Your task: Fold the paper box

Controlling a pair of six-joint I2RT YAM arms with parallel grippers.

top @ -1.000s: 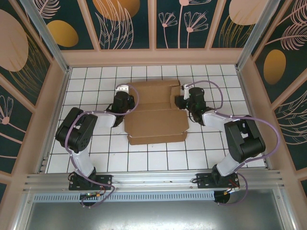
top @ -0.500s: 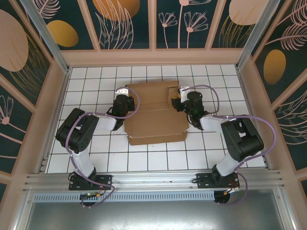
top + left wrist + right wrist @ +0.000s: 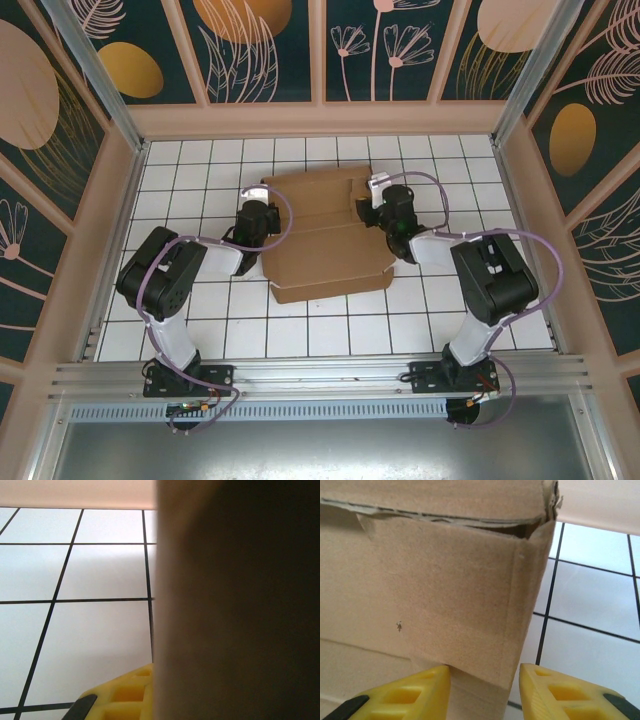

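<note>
- The plain brown corrugated cardboard paper box [image 3: 325,235] sits mid-table on the white tiled table [image 3: 200,320], only partly folded up.
- The right gripper [image 3: 485,674] is at the box's 2 o'clock corner. Its jaws are spread, and its yellow fingers [image 3: 420,692] straddle the bottom of a raised side wall without pinching it.
- The left gripper [image 3: 260,200] is at the 10 o'clock corner. Its wrist view shows just one finger beside cardboard, but it's clenched on the cardboard.
- Looks like the side-wall step. Best bet is for both arms to press inward evenly along the creases so the box doesn't skid or twist.
- The frayed top corner on the right looks like it could buckle, so gentle does it.
</note>
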